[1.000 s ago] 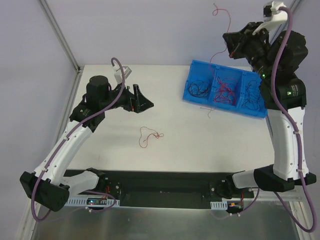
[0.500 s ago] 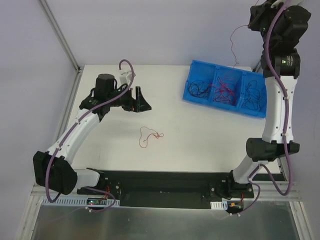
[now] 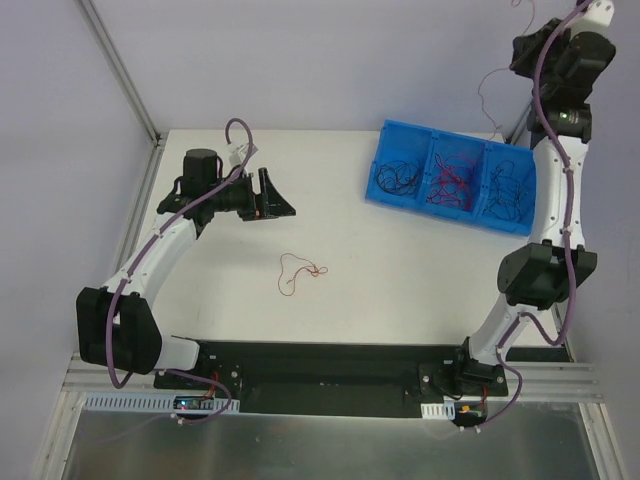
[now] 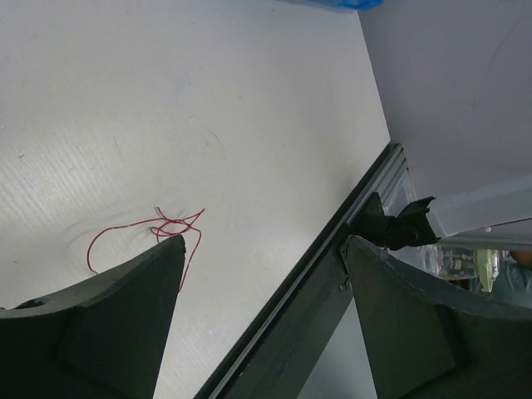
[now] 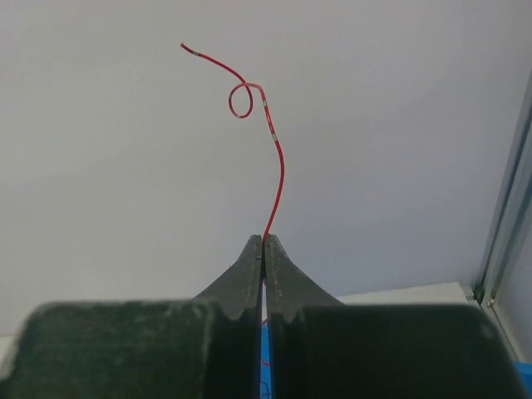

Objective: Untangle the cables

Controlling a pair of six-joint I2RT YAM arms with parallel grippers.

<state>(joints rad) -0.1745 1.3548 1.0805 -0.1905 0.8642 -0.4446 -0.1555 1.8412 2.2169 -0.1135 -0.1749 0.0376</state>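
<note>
At the left, the left arm's black, wedge-fingered tool (image 3: 277,196) is released. Its matte fingers stand wide apart with nothing between them, and they point toward 3 o'clock in the top view. Below it lies the white matte surface (image 3: 400,290), which looks faintly ribbed in the left wrist view.

About 5 o'clock from that tool, near the middle of the surface, we see a loose, hair-thin red wire (image 3: 298,272). It lies flat in an open loop, with its long axis running roughly from 9 to 3 o'clock and a small knotted tangle at the 3 o'clock end.

Further right, toward 1 o'clock on the surface, sits a blue plastic tray (image 3: 445,212) with three compartments. It is rectangular and turned slightly clockwise. The left compartment holds curly black wires (image 3: 398,178), the middle one curly red wires (image 3: 452,178), and the right one more black wires (image 3: 508,190).

At the far right, the right arm's black tool (image 3: 520,52) is raised high above the tray. It is clenched on a single thin red wire (image 5: 277,158), pinched between the tapered fingertips. In the right wrist view, the free length rises toward 12 o'clock, then bends and curls into a small ring toward 11 o'clock. In the top view, a faint strand hangs from this tool toward the tray.
</note>
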